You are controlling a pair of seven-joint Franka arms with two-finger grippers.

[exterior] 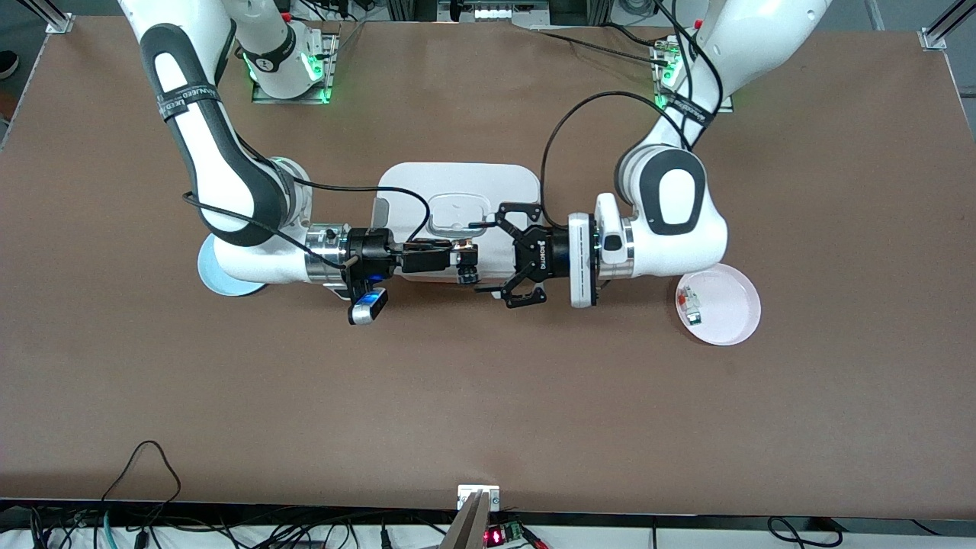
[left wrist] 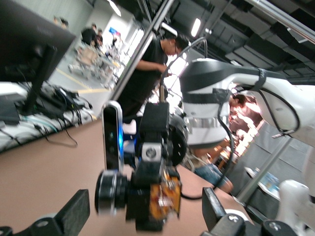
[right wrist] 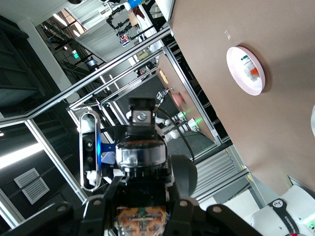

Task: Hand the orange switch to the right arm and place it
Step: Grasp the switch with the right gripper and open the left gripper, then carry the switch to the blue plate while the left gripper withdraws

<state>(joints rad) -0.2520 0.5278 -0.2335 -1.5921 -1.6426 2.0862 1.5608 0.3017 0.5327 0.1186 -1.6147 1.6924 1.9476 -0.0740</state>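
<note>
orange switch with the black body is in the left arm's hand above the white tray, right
No, the black-bodied orange switch is in the right arm's hand above the white rectangular tray; the left wrist view shows it. The left arm's hand is open.

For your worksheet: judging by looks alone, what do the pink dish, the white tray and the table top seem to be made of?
Pink dish: probably plastic or glazed ceramic; smooth, even pale colour with a thin raised rim.
White tray: likely moulded plastic; rounded corners, uniform matte white, a pressed-in recess.
Table top: a brown, matte, flat covering without glare; whether laminate, paper or mat cannot be told.
</note>
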